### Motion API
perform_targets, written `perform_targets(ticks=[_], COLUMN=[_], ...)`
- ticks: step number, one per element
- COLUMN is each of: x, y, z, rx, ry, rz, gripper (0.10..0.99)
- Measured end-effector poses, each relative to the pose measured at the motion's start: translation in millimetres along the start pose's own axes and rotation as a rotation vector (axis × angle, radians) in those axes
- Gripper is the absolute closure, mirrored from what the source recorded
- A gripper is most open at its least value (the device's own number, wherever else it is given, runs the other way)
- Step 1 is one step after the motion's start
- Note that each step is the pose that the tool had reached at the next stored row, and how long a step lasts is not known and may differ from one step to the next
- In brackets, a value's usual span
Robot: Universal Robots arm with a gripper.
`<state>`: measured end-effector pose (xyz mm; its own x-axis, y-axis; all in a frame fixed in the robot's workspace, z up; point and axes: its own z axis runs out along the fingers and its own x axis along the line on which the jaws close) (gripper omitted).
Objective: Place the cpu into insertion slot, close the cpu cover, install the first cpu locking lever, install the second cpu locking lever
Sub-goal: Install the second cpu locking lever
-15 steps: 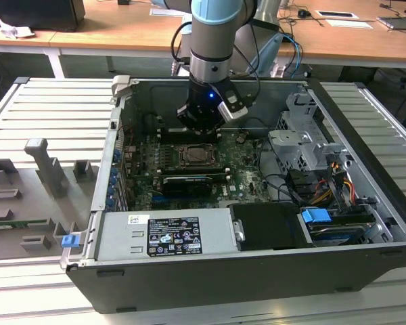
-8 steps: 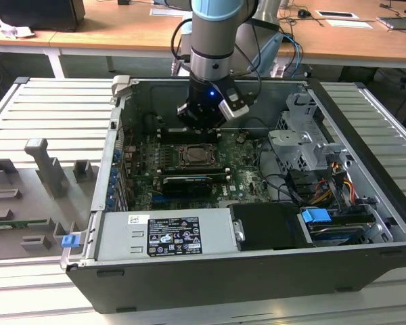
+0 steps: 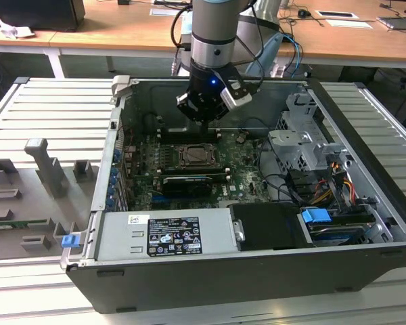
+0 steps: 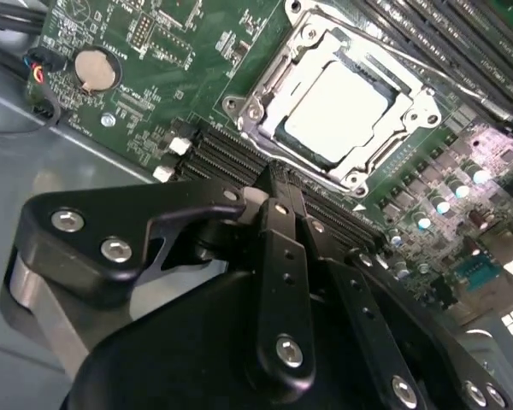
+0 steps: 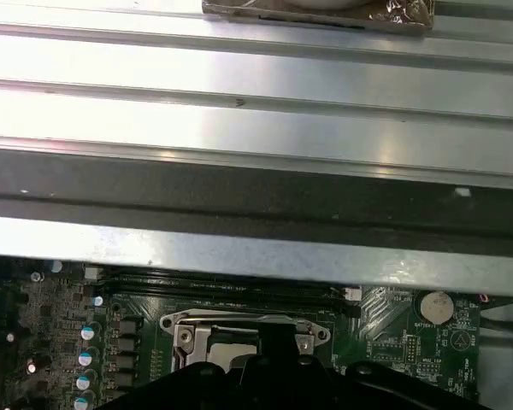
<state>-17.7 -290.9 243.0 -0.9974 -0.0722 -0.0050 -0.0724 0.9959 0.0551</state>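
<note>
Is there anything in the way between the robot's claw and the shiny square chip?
Nothing visible is. In the second wrist view the cpu already sits in the insertion slot, with the cpu cover down around it. The claw hangs above the memory slots beside it, open air between.

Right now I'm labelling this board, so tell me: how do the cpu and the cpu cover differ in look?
The cpu is a solid pale square with a plain face; the cpu cover is a thin silvery frame with a large central cut-out. The cpu lies in the middle; the cpu cover runs around its edges, lying flat over it. Both are square, metallic and sit at the insertion slot.
</note>
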Motion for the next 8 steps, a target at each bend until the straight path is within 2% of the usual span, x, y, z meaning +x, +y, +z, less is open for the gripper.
perform_targets(ticks=[1, 3, 8], x=[0.1, 0.9, 1.2], y=[-1.3, -12.5, -16.6], z=[-0.1, -0.6, -0.6], rx=[0.000, 0.000, 0.000], ry=[0.0000, -0.0001, -0.0009], rz=[0.000, 0.002, 0.018], gripper=[0.980, 0.980, 0.980])
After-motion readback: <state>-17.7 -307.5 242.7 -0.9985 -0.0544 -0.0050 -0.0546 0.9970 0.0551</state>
